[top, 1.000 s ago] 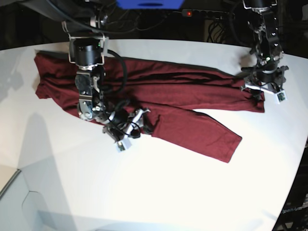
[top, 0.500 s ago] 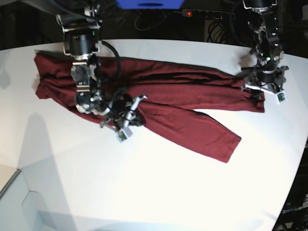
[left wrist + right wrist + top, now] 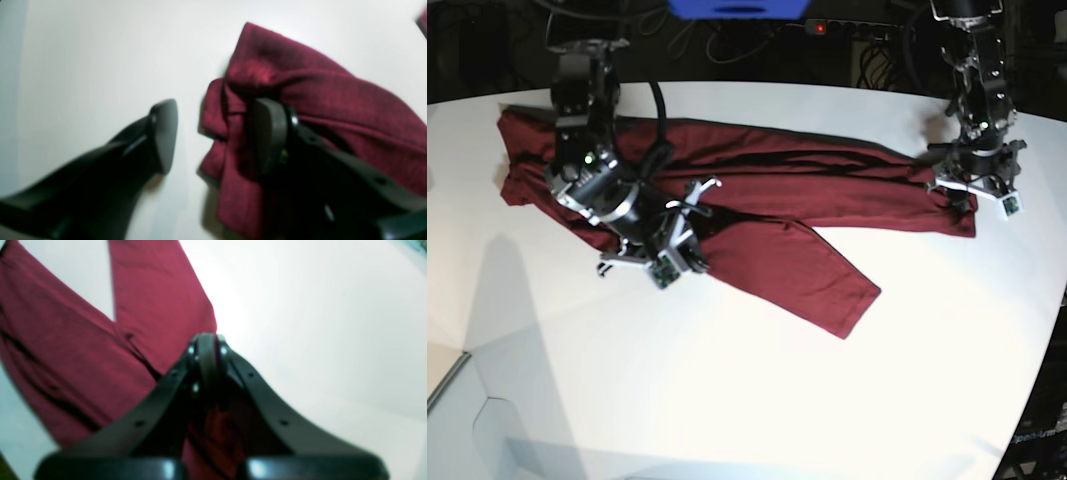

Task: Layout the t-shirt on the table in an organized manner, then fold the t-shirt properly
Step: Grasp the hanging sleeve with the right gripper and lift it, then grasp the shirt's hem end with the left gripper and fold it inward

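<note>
The dark maroon t-shirt [image 3: 827,185] lies stretched in a long, creased band across the white table [image 3: 727,400]. A lower flap [image 3: 807,280] of it trails toward the front. My right gripper [image 3: 697,238] is at the shirt's left-middle, shut on the t-shirt [image 3: 156,306], pinching fabric at the flap's edge [image 3: 206,350]. At the shirt's right end my left gripper [image 3: 972,195] stands open. One of its fingers [image 3: 163,133] is over bare table [image 3: 83,50]. The other hovers above the bunched hem [image 3: 300,90], and the left gripper [image 3: 217,133] straddles that edge.
A power strip with a red light [image 3: 817,27] and cables lie in the dark behind the table. The table's curved edge [image 3: 1039,380] runs down the right side. A grey surface [image 3: 447,410] sits at the lower left corner.
The right gripper has shut on the shirt and risen. The lower flap has been dragged left. The left arm has not moved.
</note>
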